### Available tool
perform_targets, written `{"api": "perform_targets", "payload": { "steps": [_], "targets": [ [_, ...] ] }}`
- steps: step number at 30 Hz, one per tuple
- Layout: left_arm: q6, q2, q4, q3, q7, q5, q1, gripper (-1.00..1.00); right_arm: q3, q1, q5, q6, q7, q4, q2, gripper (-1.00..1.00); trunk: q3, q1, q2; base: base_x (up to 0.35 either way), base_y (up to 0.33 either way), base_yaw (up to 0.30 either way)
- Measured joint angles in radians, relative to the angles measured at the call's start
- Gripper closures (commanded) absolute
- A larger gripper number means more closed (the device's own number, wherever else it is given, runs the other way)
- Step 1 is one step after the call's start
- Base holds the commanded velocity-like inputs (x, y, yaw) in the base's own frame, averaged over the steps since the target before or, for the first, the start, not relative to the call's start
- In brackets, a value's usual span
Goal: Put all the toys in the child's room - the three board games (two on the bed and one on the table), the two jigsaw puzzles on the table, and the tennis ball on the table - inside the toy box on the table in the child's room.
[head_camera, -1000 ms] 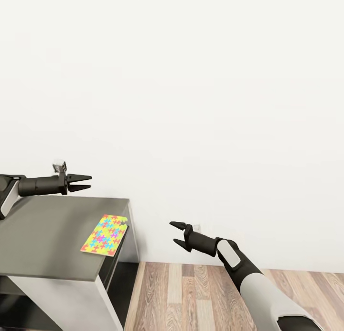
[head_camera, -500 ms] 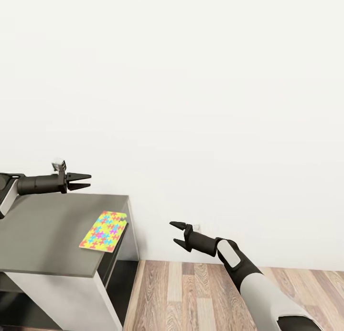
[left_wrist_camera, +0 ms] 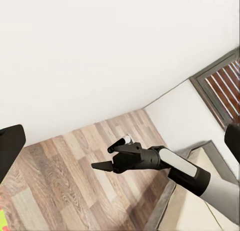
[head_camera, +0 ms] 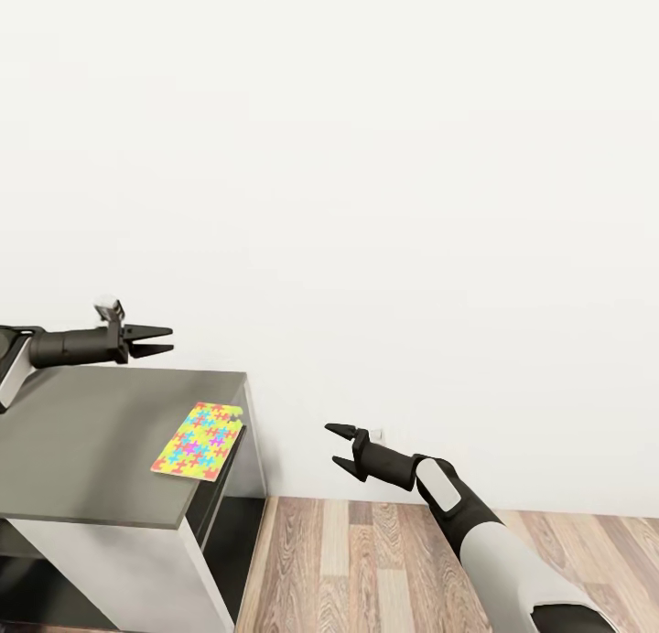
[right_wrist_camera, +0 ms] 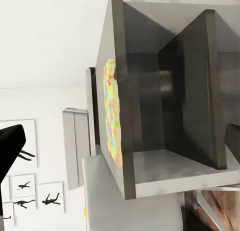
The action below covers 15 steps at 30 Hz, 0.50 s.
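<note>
Jigsaw puzzle [head_camera: 199,440] lying flat on the dark grey-topped side cabinet [head_camera: 82,450], near its corner, long axis running away from the robot; below and just right of the left gripper [head_camera: 156,339], fingers spread wide, empty. Right gripper [head_camera: 337,445], well right over wood-plank floor [head_camera: 384,569], spread wide, empty.

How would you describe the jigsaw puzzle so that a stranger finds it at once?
Look at the dark grey-topped cabinet standing against the white wall. Near its right edge lies the jigsaw puzzle, a thin flat board. Its interlocking yellow, pink, green and blue pieces stand out from the plain grey top.
</note>
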Motion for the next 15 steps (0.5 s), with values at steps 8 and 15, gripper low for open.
{"api": "perform_targets", "payload": {
  "steps": [8,15],
  "targets": [
    [0.000,0.000,-0.001,-0.001,-0.028,-0.008,-0.001,-1.00,0.000,0.000,0.000,0.000,0.000,0.000,0.000,-1.00,0.000,0.000,0.000,0.000,0.050,0.000],
    [0.000,0.001,-0.001,-0.001,-0.030,-0.009,-0.001,-1.00,0.000,0.000,0.000,0.000,0.000,-0.001,0.000,-1.00,0.000,0.000,0.000,0.000,0.090,0.032]
  ]
}}
